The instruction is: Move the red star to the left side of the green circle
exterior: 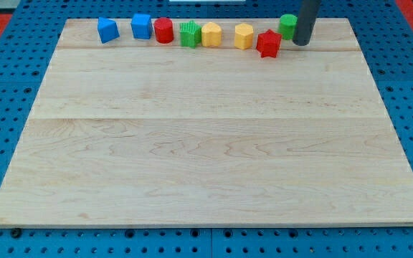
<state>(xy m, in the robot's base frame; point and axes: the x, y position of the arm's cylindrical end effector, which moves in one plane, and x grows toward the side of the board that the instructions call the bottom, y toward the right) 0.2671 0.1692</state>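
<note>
The red star (268, 44) lies near the view's top right of the wooden board (206, 143). The green circle (287, 26) stands just up and to the right of it, almost touching. My tip (301, 43) is the lower end of the dark rod; it sits right of the red star and just below-right of the green circle, close to both.
A row of blocks runs along the view's top edge: a blue block (107, 30), a blue cube (141, 26), a red cylinder (163, 30), a green star-like block (189, 34), a yellow block (211, 34) and a yellow hexagon (244, 36).
</note>
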